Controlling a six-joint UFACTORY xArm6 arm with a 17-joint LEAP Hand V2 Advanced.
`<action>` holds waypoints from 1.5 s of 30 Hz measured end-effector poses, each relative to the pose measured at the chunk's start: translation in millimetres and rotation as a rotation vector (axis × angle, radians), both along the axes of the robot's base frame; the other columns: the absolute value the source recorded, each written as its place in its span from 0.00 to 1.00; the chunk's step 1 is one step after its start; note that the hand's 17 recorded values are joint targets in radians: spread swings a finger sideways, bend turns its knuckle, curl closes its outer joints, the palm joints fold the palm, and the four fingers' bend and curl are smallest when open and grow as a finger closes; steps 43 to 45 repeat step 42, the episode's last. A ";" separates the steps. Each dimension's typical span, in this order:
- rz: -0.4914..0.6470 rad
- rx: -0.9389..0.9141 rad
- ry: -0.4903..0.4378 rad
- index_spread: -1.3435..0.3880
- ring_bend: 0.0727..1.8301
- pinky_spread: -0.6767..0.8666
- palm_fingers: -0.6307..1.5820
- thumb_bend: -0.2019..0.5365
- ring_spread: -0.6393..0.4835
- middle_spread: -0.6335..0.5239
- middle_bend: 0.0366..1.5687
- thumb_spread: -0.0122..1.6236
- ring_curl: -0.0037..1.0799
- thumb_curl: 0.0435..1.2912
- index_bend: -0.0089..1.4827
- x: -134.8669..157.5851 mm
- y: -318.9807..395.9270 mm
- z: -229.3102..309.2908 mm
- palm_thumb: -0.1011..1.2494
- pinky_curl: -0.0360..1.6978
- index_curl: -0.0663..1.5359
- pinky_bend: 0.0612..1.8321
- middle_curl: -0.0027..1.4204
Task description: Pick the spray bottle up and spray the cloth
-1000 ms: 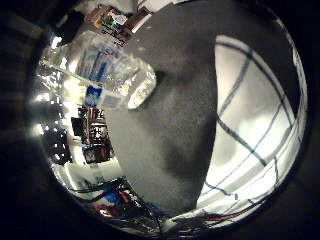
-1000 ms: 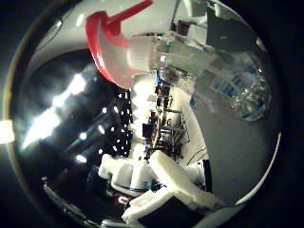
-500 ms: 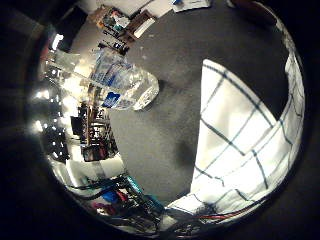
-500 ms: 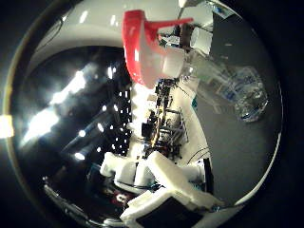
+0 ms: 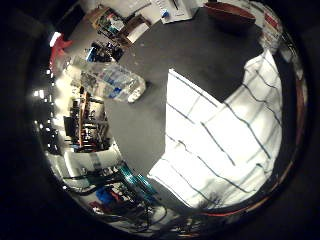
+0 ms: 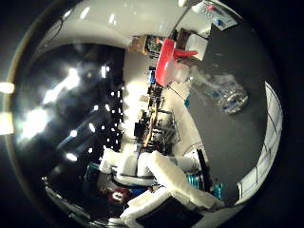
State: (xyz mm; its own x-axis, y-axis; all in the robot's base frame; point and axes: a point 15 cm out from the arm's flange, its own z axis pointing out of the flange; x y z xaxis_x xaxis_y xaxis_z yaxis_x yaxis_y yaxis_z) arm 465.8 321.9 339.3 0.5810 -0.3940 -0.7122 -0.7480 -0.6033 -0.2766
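Note:
A clear spray bottle [image 5: 112,82] with a red trigger head [image 6: 166,57] stands upright on the dark grey table [image 5: 200,55]. Beside it lies a white cloth [image 5: 225,135] with thin dark check lines, spread flat and partly folded. The bottle stands a short way off the cloth's edge, not touching it. My right hand [image 6: 175,185] shows only as white and black finger parts at the edge of the thumb side view. Those fingers look fairly straight and hold nothing. The bottle is well apart from the palm.
A brown bowl [image 5: 230,12] sits at the far side of the table, with a white box [image 5: 175,7] next to it and a printed container [image 5: 270,30] near the cloth's far corner. Shelves and clutter fill the room beyond the table's edge.
Both views have pulled back from the bottle, which now looks smaller and farther off. Much more of the cloth has come into view. The bottle itself stays upright on the table.

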 end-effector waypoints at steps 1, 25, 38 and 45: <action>0.002 0.001 0.002 0.63 0.08 0.73 0.30 0.25 0.76 0.68 0.09 0.72 0.24 0.19 0.13 -3.7 -5.4 6.6 0.47 0.22 0.24 0.19 0.20; -0.123 -0.259 -0.039 0.62 0.09 0.74 0.31 0.25 0.76 0.68 0.09 0.76 0.25 0.21 0.13 -67.7 -177.3 70.9 0.51 0.20 0.24 0.22 0.19; -0.181 -0.368 0.052 0.62 0.08 0.73 0.30 0.25 0.76 0.70 0.09 0.77 0.25 0.20 0.13 -86.3 -227.5 48.0 0.48 0.20 0.25 0.21 0.18; -0.186 -0.400 0.084 0.62 0.08 0.72 0.29 0.25 0.76 0.70 0.09 0.77 0.25 0.19 0.13 -90.6 -234.7 29.6 0.47 0.20 0.25 0.20 0.18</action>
